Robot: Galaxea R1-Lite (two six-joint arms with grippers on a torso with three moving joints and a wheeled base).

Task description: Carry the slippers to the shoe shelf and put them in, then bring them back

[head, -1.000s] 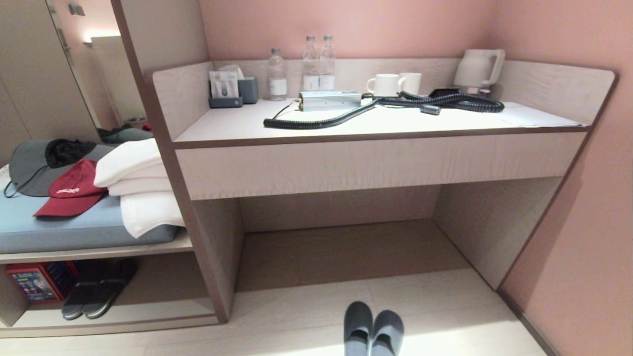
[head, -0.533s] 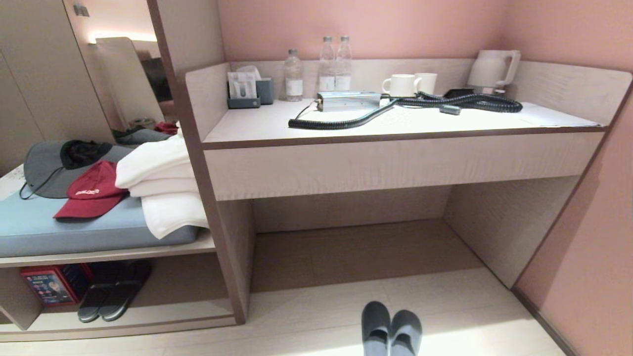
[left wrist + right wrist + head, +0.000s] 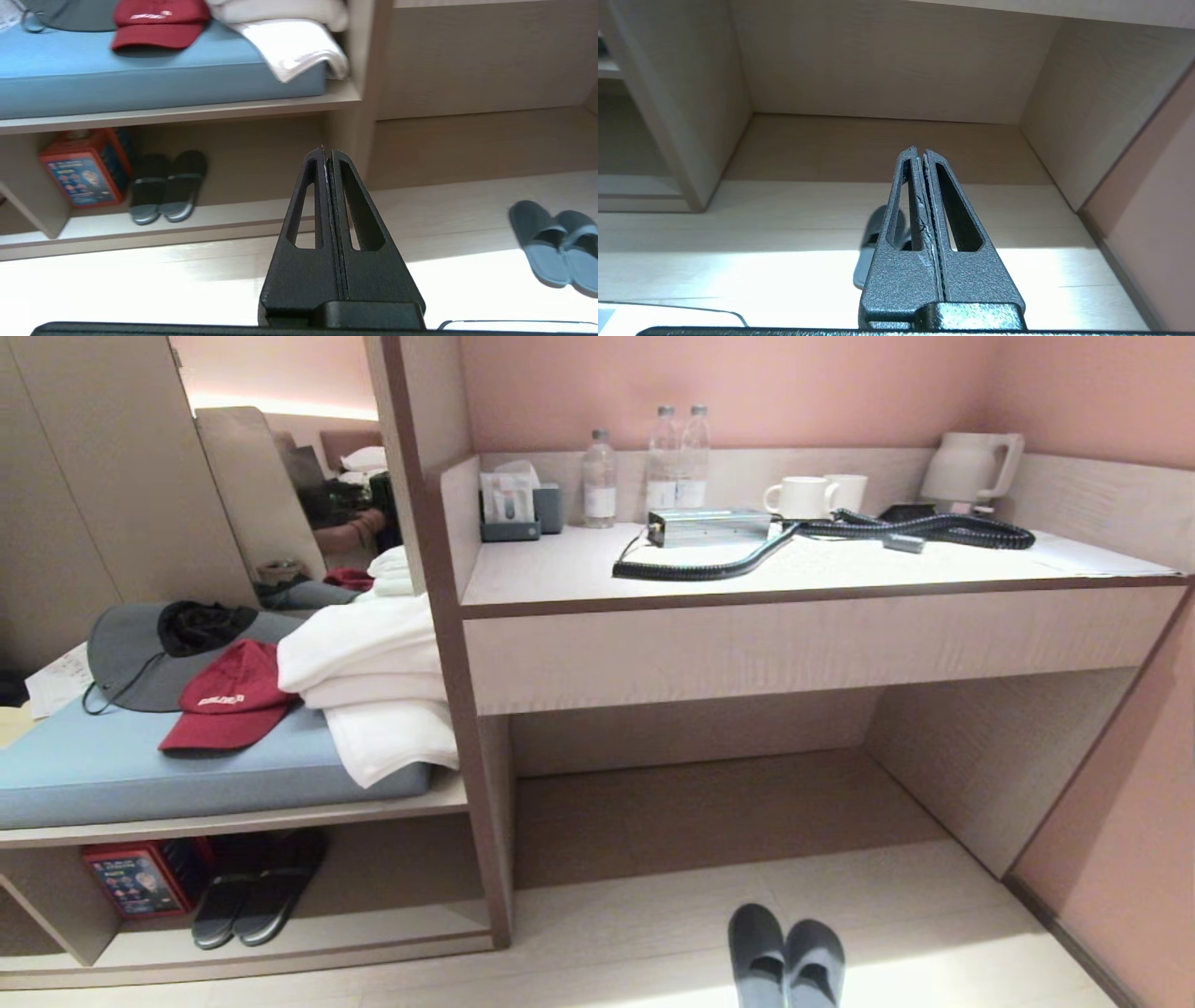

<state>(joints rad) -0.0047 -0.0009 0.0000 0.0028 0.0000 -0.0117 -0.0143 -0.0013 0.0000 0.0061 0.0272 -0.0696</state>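
Grey-blue slippers [image 3: 786, 959] lie side by side on the floor before the desk alcove, heels cut off by the head view's lower edge. Shoe shelf [image 3: 280, 947] sits low at left, under the cushioned bench; a black pair [image 3: 254, 903] is half in shadow inside. Left hand [image 3: 327, 156] and right hand [image 3: 920, 156] both pressed together, empty. Right hand's fingers [image 3: 903, 219] hide most of one slipper.

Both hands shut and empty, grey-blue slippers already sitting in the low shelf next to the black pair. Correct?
Not quite. The slippers are on the floor in front of the desk opening, outside the shoe shelf; the head view shows it. Only the black pair sits in the shelf. The rest holds: left hand and right hand are shut and empty.
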